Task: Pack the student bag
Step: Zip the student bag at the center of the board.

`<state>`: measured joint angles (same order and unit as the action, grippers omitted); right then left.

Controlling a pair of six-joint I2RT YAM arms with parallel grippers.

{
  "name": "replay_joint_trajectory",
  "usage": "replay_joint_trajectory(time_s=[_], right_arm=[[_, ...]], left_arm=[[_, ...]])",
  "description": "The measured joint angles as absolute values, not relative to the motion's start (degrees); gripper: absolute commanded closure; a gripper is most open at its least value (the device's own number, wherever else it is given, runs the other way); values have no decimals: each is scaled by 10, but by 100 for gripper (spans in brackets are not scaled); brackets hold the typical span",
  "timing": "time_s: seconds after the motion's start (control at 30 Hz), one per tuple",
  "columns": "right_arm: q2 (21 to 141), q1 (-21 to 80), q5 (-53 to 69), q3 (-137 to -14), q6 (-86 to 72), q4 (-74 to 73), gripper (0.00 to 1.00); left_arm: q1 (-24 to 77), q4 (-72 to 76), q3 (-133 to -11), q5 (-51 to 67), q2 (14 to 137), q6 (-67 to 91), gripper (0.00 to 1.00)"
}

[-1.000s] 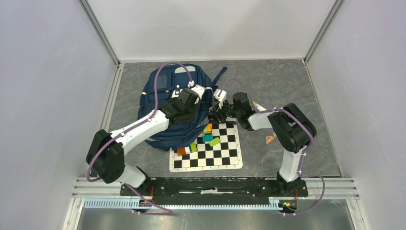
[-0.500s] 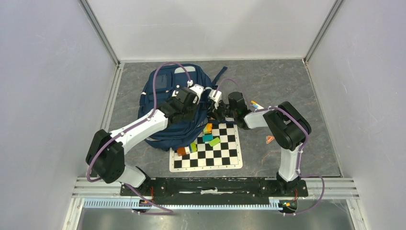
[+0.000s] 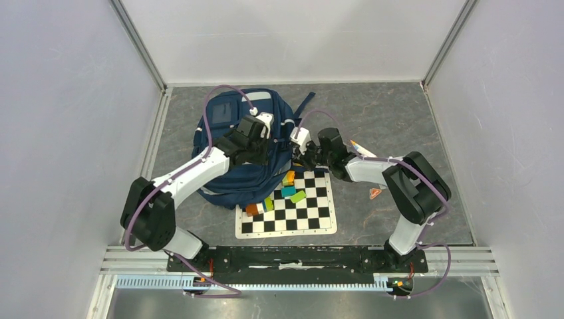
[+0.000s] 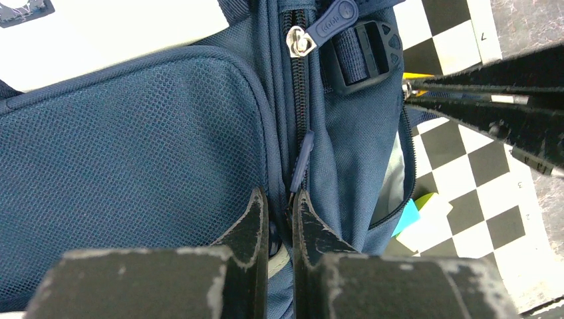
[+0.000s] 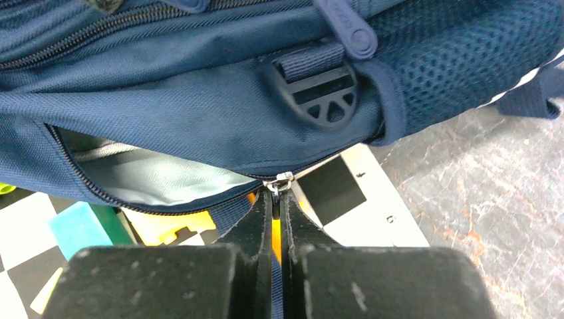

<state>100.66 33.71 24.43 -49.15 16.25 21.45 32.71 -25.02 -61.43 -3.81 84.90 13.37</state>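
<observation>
The student bag (image 3: pixel 229 156), a navy backpack, lies at the left back of the table, its lower right edge over a chessboard mat (image 3: pixel 312 212). My left gripper (image 3: pixel 271 146) presses down on the bag. In the left wrist view its jaws (image 4: pixel 279 203) are shut on a fold of fabric beside a zip. My right gripper (image 3: pixel 297 154) is at the bag's right edge, shut on the navy zipper pull (image 5: pixel 275 199) just below the metal slider (image 5: pixel 279 182). The side pocket gapes open and shows its grey lining (image 5: pixel 146 178).
Coloured blocks (image 3: pixel 287 191) lie on the chessboard mat next to the bag; a teal block (image 5: pixel 80 227) sits under the open pocket. A small orange piece (image 3: pixel 376 193) and a striped object (image 3: pixel 357 145) lie right of the mat. White walls close in three sides.
My right gripper has closed on the zipper pull at the bag's edge. The left gripper shifted slightly back and left on the bag, and the right elbow swung outward to the right.
</observation>
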Motion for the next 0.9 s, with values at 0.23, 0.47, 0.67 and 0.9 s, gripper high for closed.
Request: replay_joint_trajectory(time_s=[0.23, 0.47, 0.67, 0.9], right_arm=[[983, 379, 174, -497, 178, 137, 100], [936, 423, 130, -492, 154, 85, 100], [915, 457, 111, -485, 109, 76, 100], [917, 506, 77, -484, 66, 66, 100]], left_arm=[[321, -249, -623, -25, 866, 157, 98], [309, -244, -629, -4, 877, 186, 98], [306, -233, -629, 2, 877, 212, 98], [302, -229, -629, 6, 877, 238, 98]])
